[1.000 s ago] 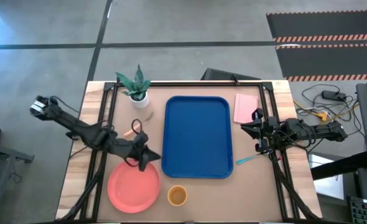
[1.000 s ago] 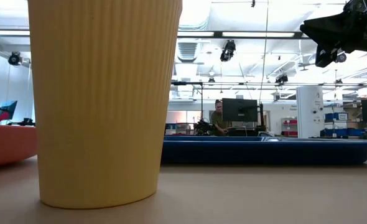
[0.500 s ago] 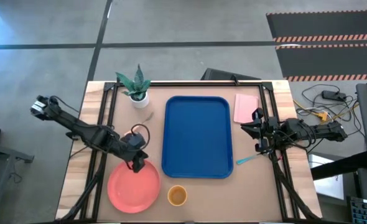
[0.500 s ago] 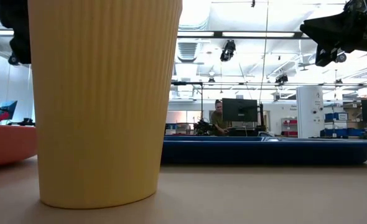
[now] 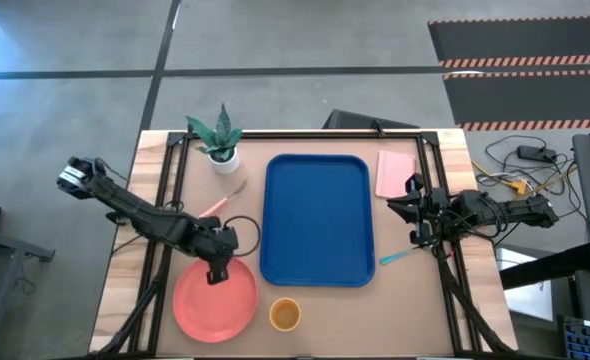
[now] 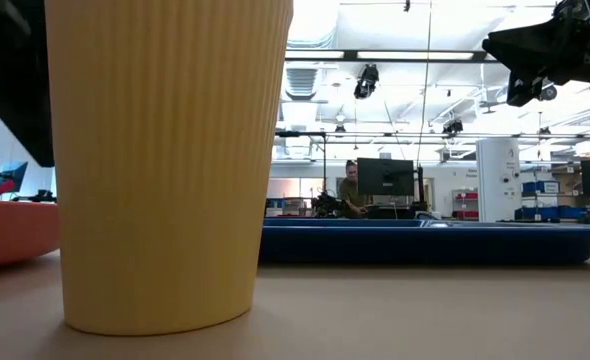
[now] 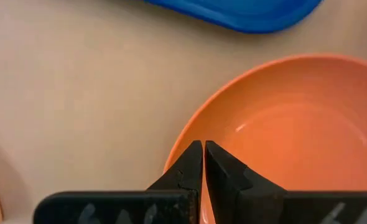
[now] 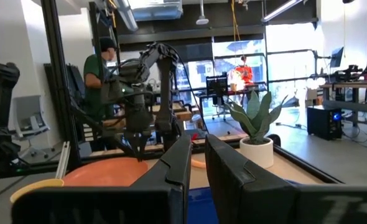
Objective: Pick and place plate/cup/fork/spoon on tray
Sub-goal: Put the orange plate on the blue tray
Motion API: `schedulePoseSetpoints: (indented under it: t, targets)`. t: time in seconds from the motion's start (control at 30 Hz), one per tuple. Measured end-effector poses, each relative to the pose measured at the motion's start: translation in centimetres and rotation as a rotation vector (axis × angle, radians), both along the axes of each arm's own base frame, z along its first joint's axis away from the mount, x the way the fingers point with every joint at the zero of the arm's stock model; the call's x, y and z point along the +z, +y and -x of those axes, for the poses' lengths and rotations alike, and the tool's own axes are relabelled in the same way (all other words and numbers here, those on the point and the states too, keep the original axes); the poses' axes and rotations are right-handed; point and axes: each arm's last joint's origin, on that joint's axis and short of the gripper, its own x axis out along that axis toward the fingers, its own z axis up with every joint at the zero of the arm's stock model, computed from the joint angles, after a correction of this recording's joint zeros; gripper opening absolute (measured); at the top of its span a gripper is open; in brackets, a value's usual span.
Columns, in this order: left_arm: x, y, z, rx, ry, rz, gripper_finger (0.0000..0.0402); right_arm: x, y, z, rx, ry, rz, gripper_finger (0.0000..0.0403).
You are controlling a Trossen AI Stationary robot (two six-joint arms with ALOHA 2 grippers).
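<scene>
The coral-pink plate [image 5: 215,300] lies flat at the table's near left, with the yellow-orange cup [image 5: 285,314] upright to its right. The blue tray [image 5: 318,220] lies in the middle. The fork [image 5: 220,205] lies left of the tray and the teal spoon [image 5: 400,256] right of it. My left gripper [image 5: 215,272] is shut, its tips [image 7: 204,144] over the plate's far rim [image 7: 190,130]. My right gripper [image 5: 412,210] is shut and waits above the table right of the tray, holding nothing. My left gripper points its shut fingers down at the plate's far rim [image 7: 182,140], at the side toward the tray. The tips do not touch the rim. The plate lies flat on the table.
A potted plant [image 5: 218,138] stands at the far left. A pale pink pad [image 5: 395,172] lies right of the tray's far end. In the low view the cup [image 6: 165,160] fills the left half. A person [image 8: 99,62] stands beyond the table.
My left gripper has gone a little left, over the plate's far rim, and has come lower. The fork, before partly covered by the arm, now shows.
</scene>
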Motion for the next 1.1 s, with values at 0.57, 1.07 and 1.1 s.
schedulePoseSetpoints:
  t: [0.57,1.07,1.1]
  targets:
    - [-1.6,-0.2,-0.5,-0.095,0.072,-0.086,0.0128,-0.1,0.0,0.0,0.001,0.005,-0.003,0.0038]
    - [-2.6,0.1,0.0,-0.132,0.112,-0.125,0.0147,-0.1,0.0,0.0,0.001,0.008,-0.003,0.0038]
    - [-2.9,0.2,0.1,-0.132,0.115,-0.126,0.0147,-0.1,0.0,0.0,0.001,0.008,-0.003,0.0038]
